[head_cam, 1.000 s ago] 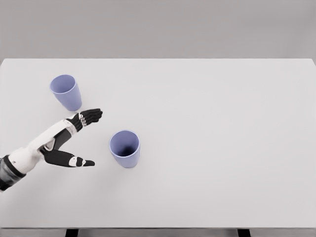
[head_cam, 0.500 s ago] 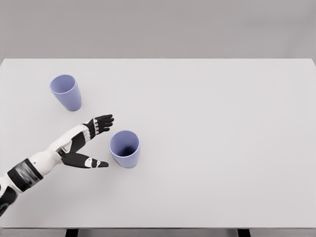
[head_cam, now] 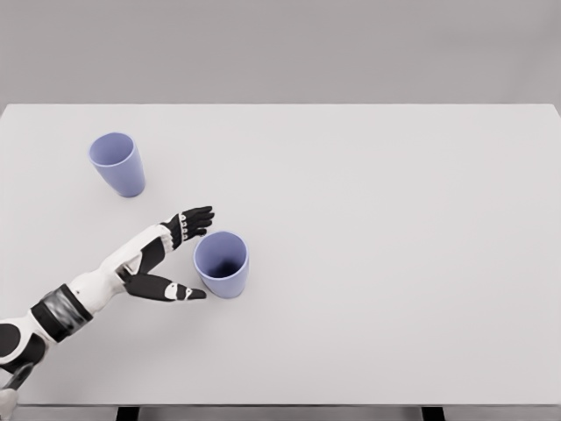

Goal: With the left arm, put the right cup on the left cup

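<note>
Right-hand lilac plastic cup [head_cam: 222, 264] stands upright on the white table [head_cam: 394, 263], mouth up, its long axis vertical. It sits just to the right of the left hand [head_cam: 175, 259], inside the open span between the thumb low at the near side and the fingers [head_cam: 195, 221] reaching past its far-left rim. That hand is spread and grips nothing; whether any finger touches the wall I cannot tell. Judging by this, closing sideways around the cup comes next. Farther back and left, well apart, stands the second lilac plastic cup [head_cam: 117, 163], the target.
</note>
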Controlling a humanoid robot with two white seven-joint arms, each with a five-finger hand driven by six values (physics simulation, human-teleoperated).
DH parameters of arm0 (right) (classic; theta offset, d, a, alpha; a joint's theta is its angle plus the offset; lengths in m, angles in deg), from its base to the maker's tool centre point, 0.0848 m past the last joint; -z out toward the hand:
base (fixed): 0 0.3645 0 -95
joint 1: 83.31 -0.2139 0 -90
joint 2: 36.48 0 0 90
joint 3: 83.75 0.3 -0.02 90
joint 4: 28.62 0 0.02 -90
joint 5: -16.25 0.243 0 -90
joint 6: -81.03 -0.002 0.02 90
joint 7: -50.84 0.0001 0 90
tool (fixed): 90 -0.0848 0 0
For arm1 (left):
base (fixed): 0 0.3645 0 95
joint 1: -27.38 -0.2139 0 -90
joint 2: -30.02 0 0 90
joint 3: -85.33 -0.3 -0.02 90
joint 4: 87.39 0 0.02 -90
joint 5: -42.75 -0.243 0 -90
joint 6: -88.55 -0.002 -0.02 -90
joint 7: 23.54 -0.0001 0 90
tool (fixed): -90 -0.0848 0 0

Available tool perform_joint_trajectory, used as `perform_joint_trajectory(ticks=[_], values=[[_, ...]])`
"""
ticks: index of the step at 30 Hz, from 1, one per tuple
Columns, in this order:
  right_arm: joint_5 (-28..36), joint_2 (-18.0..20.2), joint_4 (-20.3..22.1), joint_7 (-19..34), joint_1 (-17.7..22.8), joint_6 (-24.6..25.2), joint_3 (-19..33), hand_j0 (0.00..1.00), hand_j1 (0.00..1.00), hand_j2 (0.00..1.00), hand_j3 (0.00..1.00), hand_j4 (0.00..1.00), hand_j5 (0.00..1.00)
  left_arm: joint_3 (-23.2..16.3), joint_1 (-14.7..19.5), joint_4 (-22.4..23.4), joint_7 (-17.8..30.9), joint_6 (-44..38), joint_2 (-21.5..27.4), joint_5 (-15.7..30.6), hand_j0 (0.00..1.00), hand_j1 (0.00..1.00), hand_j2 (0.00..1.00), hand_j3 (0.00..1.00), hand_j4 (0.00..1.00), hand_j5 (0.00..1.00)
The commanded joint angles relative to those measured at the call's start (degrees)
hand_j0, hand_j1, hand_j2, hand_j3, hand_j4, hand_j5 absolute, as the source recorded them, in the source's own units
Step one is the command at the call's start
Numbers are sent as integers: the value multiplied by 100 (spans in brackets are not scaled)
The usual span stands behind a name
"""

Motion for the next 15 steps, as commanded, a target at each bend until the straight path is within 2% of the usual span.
perform_joint_trajectory(ticks=[1,5,15], values=[[1,1,-1,0,0,0,0,100,100,100,100,100,100,0,9,33,0,-8,-94,-5,100,100,100,100,100,100],[1,1,-1,0,0,0,0,100,100,100,100,100,100,-17,79,182,0,-8,-208,-13,100,100,100,100,100,100],[1,1,-1,0,0,0,0,100,100,100,100,100,100,-53,70,182,0,-17,-278,-13,100,100,100,100,100,100]])
